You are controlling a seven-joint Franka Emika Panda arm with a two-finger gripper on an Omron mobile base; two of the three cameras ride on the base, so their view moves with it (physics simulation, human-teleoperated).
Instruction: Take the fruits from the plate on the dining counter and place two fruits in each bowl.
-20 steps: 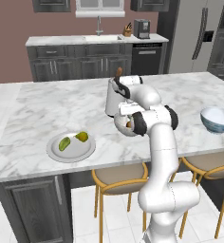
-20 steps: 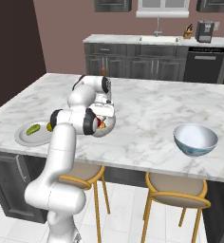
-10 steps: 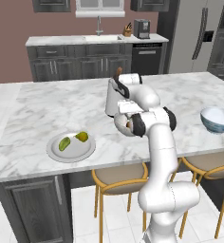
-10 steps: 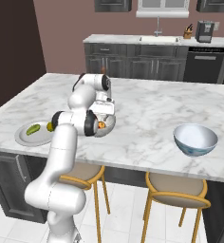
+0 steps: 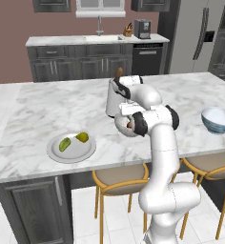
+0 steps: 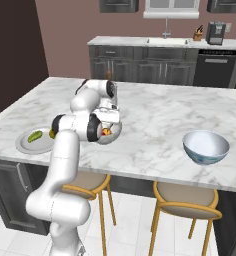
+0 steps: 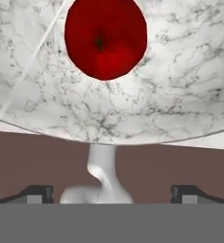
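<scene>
The gripper [image 7: 112, 192] has just spread its jaws wide and holds nothing; the red fruit [image 7: 106, 38] it let go now lies in the speckled bowl [image 6: 111, 134] at mid-frame. Two fruits [image 5: 73, 141] remain on the plate [image 5: 71, 155] at lower left, probably meant for the blue bowl [image 5: 219, 120] at right. The marble counter [image 5: 47, 107] fronts dark cabinets and a sink at the top

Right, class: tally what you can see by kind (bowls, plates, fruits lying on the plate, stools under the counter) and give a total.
Bowls: 2, a speckled one beside the arm and a blue-sided one
Plate: 1
Fruits on the plate: 2, a green one and a yellow one
Stools: 2, a left one and a right one
Total: 7
</scene>
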